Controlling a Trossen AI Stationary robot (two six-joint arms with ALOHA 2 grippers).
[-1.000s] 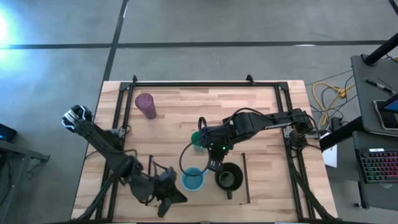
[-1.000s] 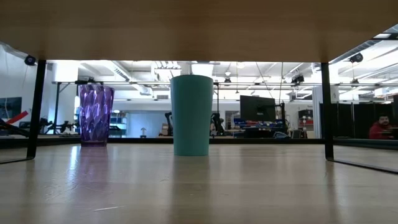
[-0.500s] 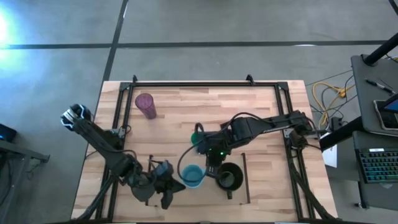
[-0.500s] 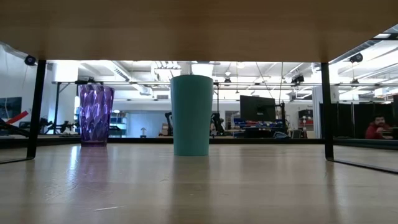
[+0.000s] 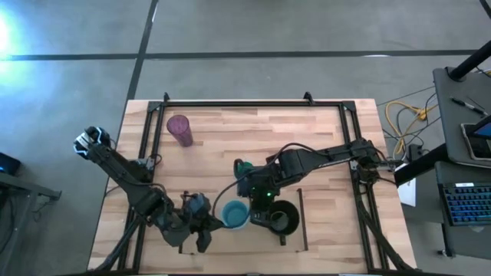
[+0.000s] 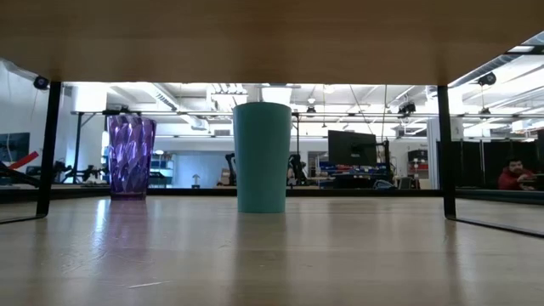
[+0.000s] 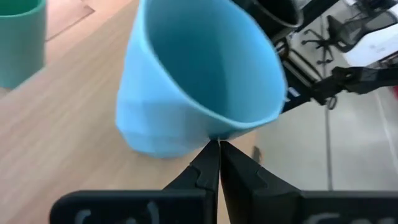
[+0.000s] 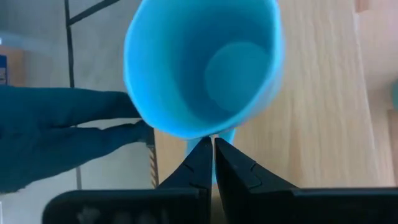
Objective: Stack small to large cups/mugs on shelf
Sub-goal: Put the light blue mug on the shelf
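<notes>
The light-blue mug (image 5: 235, 215) stands on the shelf (image 5: 294, 205), the line-marked patch at the table's near edge. The black mug (image 5: 282, 219) is just to its right. My left gripper (image 5: 212, 224) is shut at the blue mug's left side. My right gripper (image 5: 256, 212) is shut at its right rim, between the two mugs. The green cup (image 5: 242, 167) (image 6: 261, 157) stands upright mid-table. The purple tumbler (image 5: 179, 130) (image 6: 130, 157) stands at the far left. Neither mug shows in the low view. My left gripper sets its shut fingertips (image 7: 211, 155) against the mug's rim edge (image 7: 214, 135) from the table's left, slanting down. No wall shows between the fingers. The mug leans, its base (image 7: 152, 134) on the wood. My right gripper touches the rim (image 8: 205, 132) with its shut fingertips (image 8: 202, 155), beside the handle (image 8: 227, 135), slanting down from the far right. Whether any wall sits between the fingers I cannot tell.
A black metal frame (image 5: 245, 103) runs round the table's far and side edges. In the low view the shelf's legs stand left and right. The right arm (image 5: 322, 157) reaches over the table's middle. Bare wood lies between the tumbler and the green cup.
My left gripper has swung toward the far edge and in to the blue mug's left side, tipping as it went. My right gripper has come down toward the near edge, to the mug's right rim. Both stayed shut.
</notes>
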